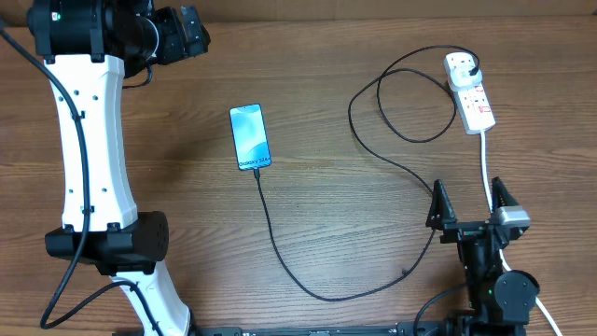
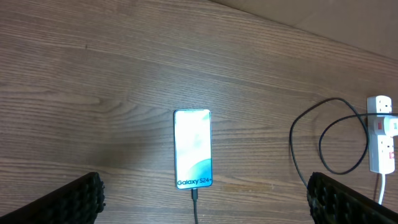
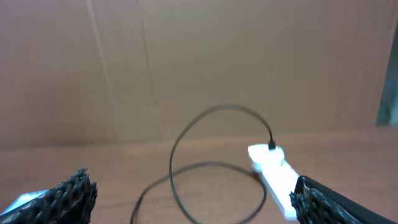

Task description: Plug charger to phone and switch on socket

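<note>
We see both grippers spread wide, holding nothing: the left gripper [image 1: 191,33] at the upper left of the overhead frame, the right gripper [image 1: 468,198] at lower right. The phone and its cable lie between them. The phone [image 1: 250,136] sits centre-left, screen lit, with the charger [image 1: 280,247] meeting its lower edge. The socket [image 1: 471,91] lies upper right.

Even, soft indoor light with faint shadows; overhead and left wrist views sharp, right wrist view blurred.

The phone [image 2: 193,149] screen reads "Galaxy S24+" in dark letters near its cable end.
</note>
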{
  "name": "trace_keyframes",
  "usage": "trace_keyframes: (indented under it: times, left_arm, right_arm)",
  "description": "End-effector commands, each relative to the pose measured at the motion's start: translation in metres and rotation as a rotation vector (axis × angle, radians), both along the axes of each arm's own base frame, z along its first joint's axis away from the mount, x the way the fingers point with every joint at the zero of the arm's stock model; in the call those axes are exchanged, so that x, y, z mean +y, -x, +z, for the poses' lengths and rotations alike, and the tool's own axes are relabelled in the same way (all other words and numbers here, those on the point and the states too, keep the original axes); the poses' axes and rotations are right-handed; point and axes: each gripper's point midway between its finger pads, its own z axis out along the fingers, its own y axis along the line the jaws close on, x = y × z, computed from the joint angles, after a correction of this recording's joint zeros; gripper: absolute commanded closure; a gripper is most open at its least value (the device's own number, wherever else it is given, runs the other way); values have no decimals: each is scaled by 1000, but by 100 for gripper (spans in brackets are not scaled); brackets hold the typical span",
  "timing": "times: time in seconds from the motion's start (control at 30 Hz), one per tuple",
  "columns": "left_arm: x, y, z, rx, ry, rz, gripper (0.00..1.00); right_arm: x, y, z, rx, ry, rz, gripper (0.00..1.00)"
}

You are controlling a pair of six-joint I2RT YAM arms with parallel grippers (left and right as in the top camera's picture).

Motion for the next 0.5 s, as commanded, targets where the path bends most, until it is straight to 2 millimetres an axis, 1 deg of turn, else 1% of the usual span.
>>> trace_keyframes:
  times: [0.0,0.17,0.47]
  left_arm:
    - [-2,-1,-3,6,-8,-3,0]
    - [-2,-1,-3,6,-8,-3,0]
    - [-2,-1,-3,6,-8,-3,0]
  right_arm:
    - [0,-2,-31,101,-7,1,0]
    - [6,-2,-31,100,-8,36,0]
    - [6,-2,-32,101,-8,35,0]
